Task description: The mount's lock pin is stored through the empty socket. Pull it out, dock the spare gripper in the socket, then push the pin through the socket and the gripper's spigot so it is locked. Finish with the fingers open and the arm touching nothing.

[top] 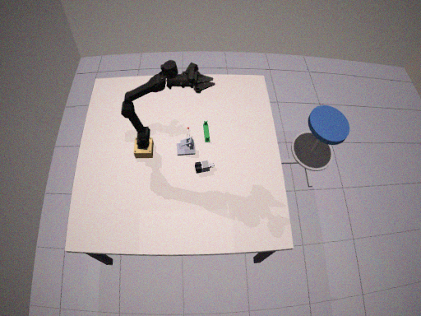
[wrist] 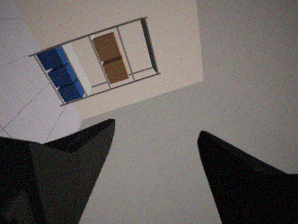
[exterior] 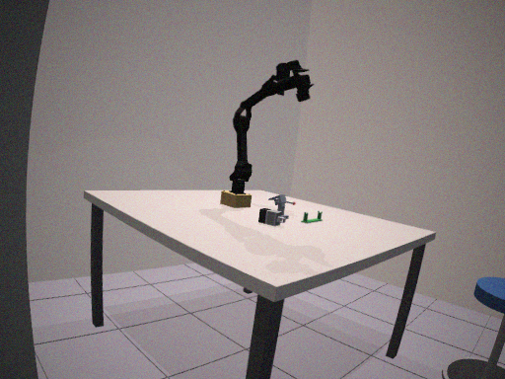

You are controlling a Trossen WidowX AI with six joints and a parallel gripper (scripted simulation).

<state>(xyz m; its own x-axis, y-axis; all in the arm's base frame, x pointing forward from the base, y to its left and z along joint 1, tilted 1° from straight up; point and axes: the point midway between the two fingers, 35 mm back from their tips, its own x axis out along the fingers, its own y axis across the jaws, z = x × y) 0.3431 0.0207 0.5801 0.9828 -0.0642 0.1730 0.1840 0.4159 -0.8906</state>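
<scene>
The grey mount (top: 186,151) (exterior: 280,201) stands on the table in front of the arm's base. The lock pin, with its red tip (top: 188,128) (exterior: 294,203), sticks out of the mount's upper part. The spare gripper (top: 202,166) (exterior: 270,216), a black and grey block with a light spigot, lies on the table beside the mount. My gripper (top: 214,84) (wrist: 157,131) is open and empty, high above the table and far from the mount. In the exterior view its fingers are seen too poorly to make out the gap.
A green bracket (top: 206,132) (exterior: 312,220) with two upright ends stands on the table near the mount. The arm's base sits on a yellow block (top: 144,153) (exterior: 236,199). A blue stool (top: 329,124) (exterior: 491,293) stands off the table. The wrist view shows a wall rack (wrist: 95,63).
</scene>
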